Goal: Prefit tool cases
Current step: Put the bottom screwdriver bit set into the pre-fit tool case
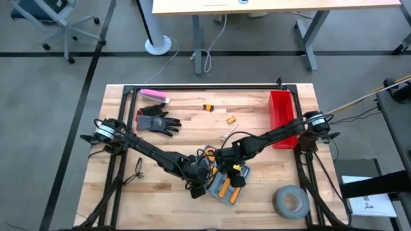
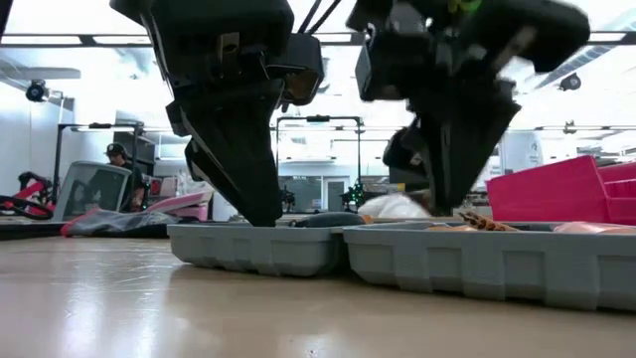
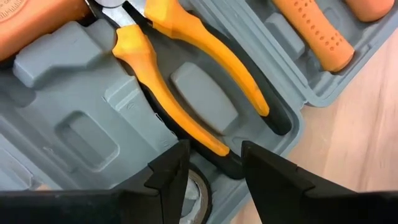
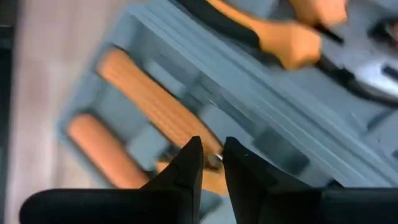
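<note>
A: Tool case (image 1: 225, 187), grey-blue, lies open on the wooden table (image 1: 167, 192) near its front edge, toward six o'clock from the table's middle. Both halves lie flat, as the low view shows.

B: What sits in it?

A: Pliers (image 3: 180, 74) with yellow and black handles rest in a moulded slot of one half. Orange-handled tools (image 4: 155, 102) lie in slots of the other half.

B: And the arms?

A: Both reach in over the case. The left gripper (image 3: 214, 165) hangs just above the pliers' handle ends, its fingers (image 3: 171, 168) spread apart and most likely gripping something. The right gripper (image 4: 211, 155) hovers over an orange handle; its fingers (image 4: 189, 162) stand close together with a thin gap between them, and I cannot tell whether they pinch anything.

B: Anything else on the table?

A: A red bin (image 1: 281, 117) at two o'clock from the case, a grey tape roll (image 1: 290, 201) at four o'clock near the table's corner, a black glove (image 1: 156, 120) at ten o'clock, and a pink block (image 1: 154, 95) beyond the glove near the far edge.
</note>
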Controlling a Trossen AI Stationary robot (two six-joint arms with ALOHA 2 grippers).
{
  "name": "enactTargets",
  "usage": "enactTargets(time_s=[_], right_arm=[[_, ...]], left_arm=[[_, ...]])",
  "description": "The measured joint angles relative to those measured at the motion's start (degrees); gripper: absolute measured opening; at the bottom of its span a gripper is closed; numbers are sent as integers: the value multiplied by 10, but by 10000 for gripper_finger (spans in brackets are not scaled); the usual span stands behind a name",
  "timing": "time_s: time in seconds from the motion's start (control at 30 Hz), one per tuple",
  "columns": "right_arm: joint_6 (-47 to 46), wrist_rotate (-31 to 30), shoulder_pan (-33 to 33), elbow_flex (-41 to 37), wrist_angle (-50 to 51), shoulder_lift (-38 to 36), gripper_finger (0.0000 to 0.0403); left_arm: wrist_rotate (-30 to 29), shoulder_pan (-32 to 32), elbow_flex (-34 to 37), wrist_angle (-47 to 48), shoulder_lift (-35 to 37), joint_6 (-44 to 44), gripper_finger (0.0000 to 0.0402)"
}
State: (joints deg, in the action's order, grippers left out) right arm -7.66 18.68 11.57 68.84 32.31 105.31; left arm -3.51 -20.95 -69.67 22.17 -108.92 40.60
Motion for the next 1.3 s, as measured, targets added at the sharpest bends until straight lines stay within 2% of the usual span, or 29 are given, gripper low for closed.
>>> enactTargets(time_s=[0.2, 0.53, 0.77, 0.97, 1.3], right_arm=[[-2, 0, -5, 0, 35, 25, 46], [-4, -5, -9, 13, 62, -10, 45], [-25, -4, 2, 13, 138, -17, 41], [-94, -8, 24, 12, 141, -17, 50], [-108, -27, 39, 8, 152, -17, 39]], left_arm=[[0, 0, 0, 4, 0, 1, 153], [0, 0, 0, 7, 1, 5, 153], [0, 0, 0, 8, 1, 7, 153], [-1, 0, 0, 7, 1, 15, 153], [-3, 0, 0, 7, 1, 20, 153]])
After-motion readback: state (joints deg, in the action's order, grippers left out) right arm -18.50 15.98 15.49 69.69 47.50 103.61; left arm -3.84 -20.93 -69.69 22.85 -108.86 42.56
